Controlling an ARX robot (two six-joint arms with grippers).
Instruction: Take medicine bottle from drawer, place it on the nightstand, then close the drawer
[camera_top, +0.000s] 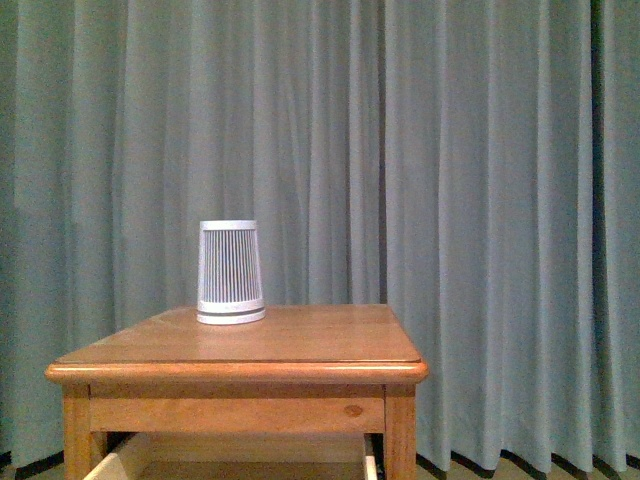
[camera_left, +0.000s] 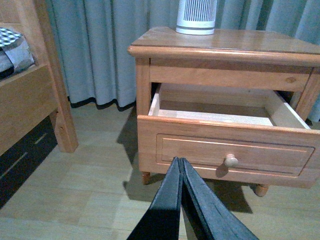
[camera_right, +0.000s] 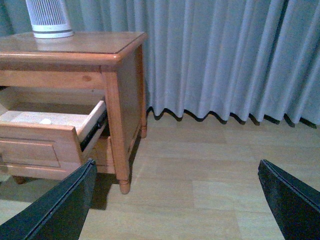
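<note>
The nightstand (camera_top: 240, 345) stands in front of me with its upper drawer (camera_left: 227, 150) pulled out, round knob (camera_left: 230, 160) on the front. In the right wrist view a small white shape on the drawer's (camera_right: 50, 131) pale floor looks like the medicine bottle (camera_right: 45, 121). The other views hide the bottle. My left gripper (camera_left: 179, 160) is shut on nothing, low in front of the drawer, left of the knob. My right gripper (camera_right: 176, 162) is open and empty over the floor, to the right of the nightstand (camera_right: 120, 90).
A white ribbed cone (camera_top: 230, 272) stands on the nightstand's top, back left. A wooden bed frame (camera_left: 47, 75) is to the left of the nightstand. Grey-green curtains (camera_top: 480, 200) hang behind. The floor (camera_right: 210, 175) is pale wood.
</note>
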